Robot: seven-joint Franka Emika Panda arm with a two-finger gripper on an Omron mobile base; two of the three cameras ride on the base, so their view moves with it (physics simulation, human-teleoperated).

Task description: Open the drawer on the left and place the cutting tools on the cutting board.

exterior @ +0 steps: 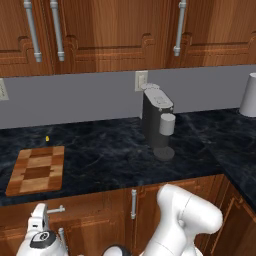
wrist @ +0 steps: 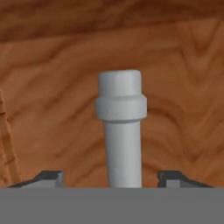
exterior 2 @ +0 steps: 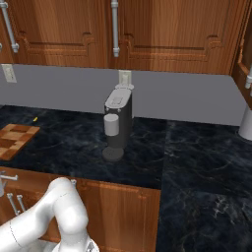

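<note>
My gripper [wrist: 112, 177] sits right up against the drawer [wrist: 175, 78] front, its two dark fingertips [wrist: 48, 178] flanking the silver bar handle [wrist: 120, 131] with a gap on each side; nothing is pinched yet. The bar runs straight up the middle of my hand view and ends in a collared cap, so I am straddling it near one end. I judge the step in hand to be grasping the handle. To do it well I would squeeze evenly until both pads bear on the bar, keep the wrist square to the wood, then draw straight back off the front, never sideways. From the left base camera, the handle [exterior: 56, 210] shows below the dark counter [exterior: 115, 155], and the cutting board [exterior: 37, 170] lies directly above on that counter, bare, with a coffee machine [exterior: 157, 122] well to its right
</note>
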